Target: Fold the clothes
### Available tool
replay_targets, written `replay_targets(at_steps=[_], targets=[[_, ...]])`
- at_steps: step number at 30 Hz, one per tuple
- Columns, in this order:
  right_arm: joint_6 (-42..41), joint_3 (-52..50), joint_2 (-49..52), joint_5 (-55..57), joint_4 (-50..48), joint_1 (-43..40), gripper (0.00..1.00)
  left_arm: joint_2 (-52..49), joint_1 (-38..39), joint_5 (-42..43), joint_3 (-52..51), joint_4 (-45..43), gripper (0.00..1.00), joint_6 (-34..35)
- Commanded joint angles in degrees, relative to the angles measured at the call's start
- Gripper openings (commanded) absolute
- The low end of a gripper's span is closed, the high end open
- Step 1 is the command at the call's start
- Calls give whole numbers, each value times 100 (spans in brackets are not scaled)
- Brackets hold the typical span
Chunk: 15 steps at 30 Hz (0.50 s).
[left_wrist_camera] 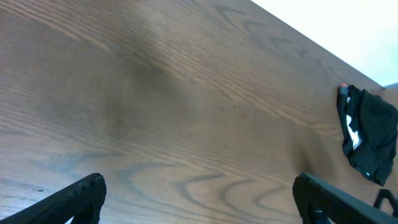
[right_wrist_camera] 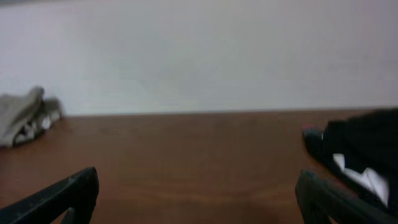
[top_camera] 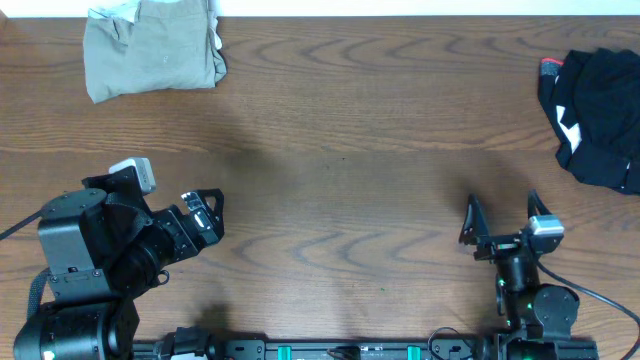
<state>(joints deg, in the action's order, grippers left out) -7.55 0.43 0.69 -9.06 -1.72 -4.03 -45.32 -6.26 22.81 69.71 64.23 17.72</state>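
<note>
Both my arms sit at the near edge of the table [top_camera: 340, 150] right now, and neither one is holding anything. My left gripper [top_camera: 205, 207] has its 2 fingers spread wide over the wood, angled off toward the right side. My right gripper [top_camera: 501, 205] is the same deal: jaws wide apart, pointing toward the far edge, gripping nothing.

The khaki-grey garment [top_camera: 150, 45] lies in a rumpled heap at the far left corner, well apart from my left gripper. A bit of white fabric [top_camera: 215, 38] peeks out along its right edge. The black garment [top_camera: 600, 115] is bunched up at the far right, partly cut off by the edge of the overhead view. It has white patches on it and a small reddish bit at its top left. It's ahead and to the right of my right gripper, not touching it.
</note>
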Motion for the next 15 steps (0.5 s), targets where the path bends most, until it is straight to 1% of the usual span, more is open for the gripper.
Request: replay_targets(at_steps=[1, 3, 15], targets=[[181, -13, -39, 72, 286, 68, 99, -9, -9, 74, -7, -2, 98, -98], [254, -11, -39, 72, 546, 68, 99, -9, -7, 72, -7, 0, 98, -98], [249, -11, -37, 68, 520, 68, 99, -9, -9, 74, -7, 0, 98, -98]])
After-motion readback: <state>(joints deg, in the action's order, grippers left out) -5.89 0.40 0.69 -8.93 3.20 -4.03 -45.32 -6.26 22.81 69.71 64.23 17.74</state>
